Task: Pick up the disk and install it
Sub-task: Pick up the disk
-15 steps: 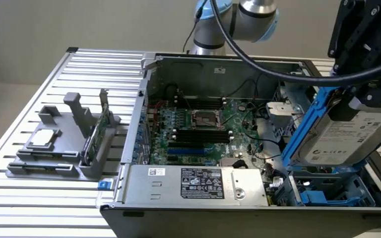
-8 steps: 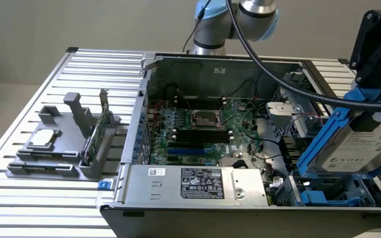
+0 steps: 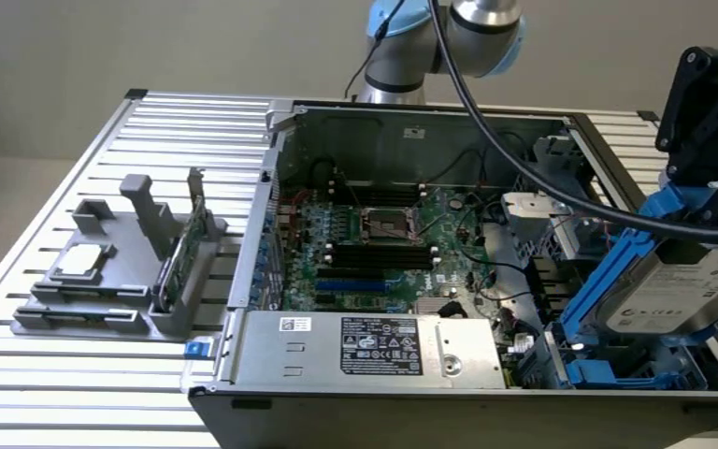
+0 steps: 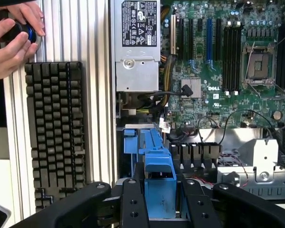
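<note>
Black end effector [image 4: 161,199] clamped on the disk [image 3: 683,281] — held tilted over the open computer case [image 3: 396,122].

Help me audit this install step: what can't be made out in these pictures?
Exterior view: the disk is cut off at that view's right edge, and its label print is too small to read.
Exterior view: the drive bay is partly hidden by the disk, so seating cannot be told.
Wrist view: the dark round thing is mostly covered by the person's hands.
</note>
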### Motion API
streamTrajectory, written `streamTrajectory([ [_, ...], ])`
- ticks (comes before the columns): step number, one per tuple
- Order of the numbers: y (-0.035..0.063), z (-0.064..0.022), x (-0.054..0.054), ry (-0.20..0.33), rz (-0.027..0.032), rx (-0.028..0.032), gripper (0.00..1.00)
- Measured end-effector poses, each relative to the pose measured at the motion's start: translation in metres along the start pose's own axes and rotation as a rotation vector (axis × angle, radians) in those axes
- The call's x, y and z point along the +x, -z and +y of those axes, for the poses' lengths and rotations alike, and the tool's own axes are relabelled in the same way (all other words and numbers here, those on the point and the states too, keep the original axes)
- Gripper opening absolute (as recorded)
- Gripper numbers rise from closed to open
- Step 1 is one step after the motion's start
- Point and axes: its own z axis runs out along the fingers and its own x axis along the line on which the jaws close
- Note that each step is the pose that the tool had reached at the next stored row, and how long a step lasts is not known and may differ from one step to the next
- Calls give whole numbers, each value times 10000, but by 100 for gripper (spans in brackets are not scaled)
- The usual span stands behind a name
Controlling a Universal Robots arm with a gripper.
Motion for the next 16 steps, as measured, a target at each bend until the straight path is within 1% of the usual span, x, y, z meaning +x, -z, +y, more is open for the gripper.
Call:
streamTrajectory([
  [2,-29,-15,0,7,-8,0,33],
  [4,-49,-23,1,18,-41,-1,33],
  [7,-65,-30,2,37,-157,-10,33],
  [11,-91,-41,22,66,-273,-50,33],
  [13,-94,-42,38,64,-296,-74,33],
  [16,-98,-47,64,65,-302,-115,33],
])
